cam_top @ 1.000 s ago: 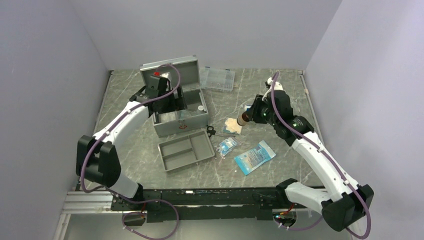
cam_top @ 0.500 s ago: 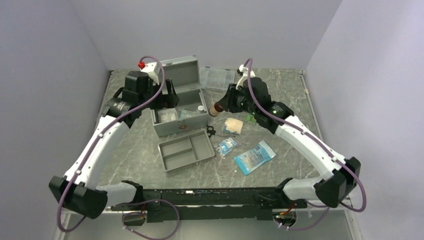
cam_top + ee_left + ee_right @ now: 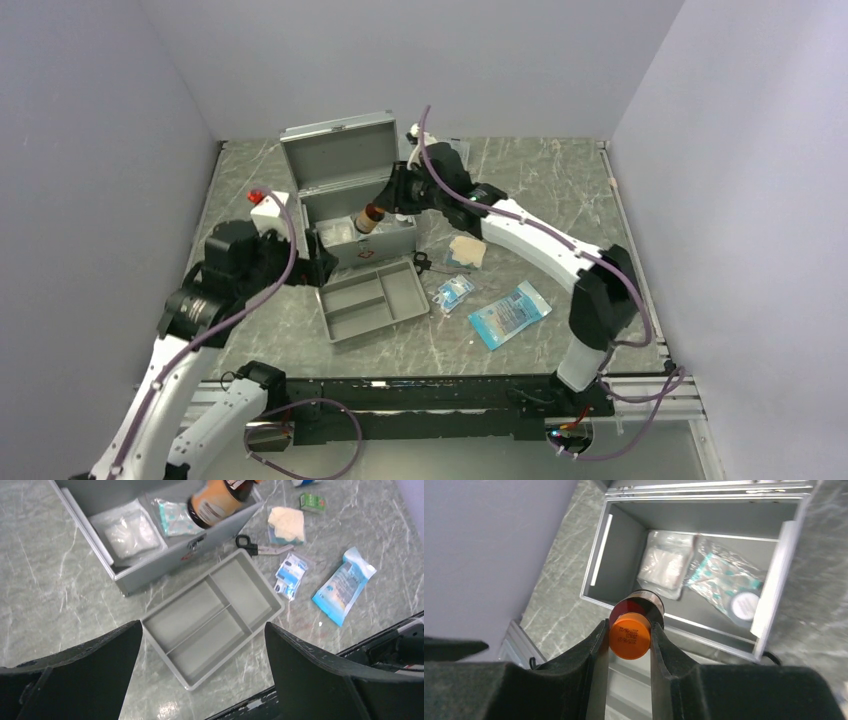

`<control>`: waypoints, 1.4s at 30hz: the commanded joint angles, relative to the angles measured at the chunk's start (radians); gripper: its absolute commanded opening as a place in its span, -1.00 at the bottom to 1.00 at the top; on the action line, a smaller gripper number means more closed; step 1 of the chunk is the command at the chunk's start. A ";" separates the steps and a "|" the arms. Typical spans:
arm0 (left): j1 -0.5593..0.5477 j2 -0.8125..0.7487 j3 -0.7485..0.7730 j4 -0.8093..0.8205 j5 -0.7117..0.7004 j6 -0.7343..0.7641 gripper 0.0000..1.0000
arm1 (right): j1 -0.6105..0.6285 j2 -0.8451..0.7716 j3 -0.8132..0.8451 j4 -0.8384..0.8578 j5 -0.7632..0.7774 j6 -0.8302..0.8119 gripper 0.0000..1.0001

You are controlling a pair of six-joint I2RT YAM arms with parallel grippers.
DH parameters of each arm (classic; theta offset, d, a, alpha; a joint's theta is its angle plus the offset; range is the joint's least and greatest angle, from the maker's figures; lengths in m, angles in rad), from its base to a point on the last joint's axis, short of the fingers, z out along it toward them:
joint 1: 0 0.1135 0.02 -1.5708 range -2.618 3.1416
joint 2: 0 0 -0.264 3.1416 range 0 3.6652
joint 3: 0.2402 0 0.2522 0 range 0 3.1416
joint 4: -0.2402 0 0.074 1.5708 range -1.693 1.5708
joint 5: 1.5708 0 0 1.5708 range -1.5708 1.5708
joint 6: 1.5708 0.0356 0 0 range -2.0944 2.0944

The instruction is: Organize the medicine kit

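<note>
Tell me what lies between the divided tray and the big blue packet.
A small blue-and-white packet lies between the tray and the big blue packet, clear in the top view.

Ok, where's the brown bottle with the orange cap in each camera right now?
Top external: brown bottle near centre, tilted over the open medicine kit.
Left wrist: top edge, right of centre, over the kit.
Right wrist: lower centre, cap facing the camera, clamped between the jaws of the right gripper.
Shared landmark: the white gauze packet inside the kit.
</note>
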 commanded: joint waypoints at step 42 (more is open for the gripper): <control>0.001 -0.316 -0.250 0.075 0.045 0.028 0.99 | 0.016 0.486 0.355 0.139 -0.094 0.305 0.21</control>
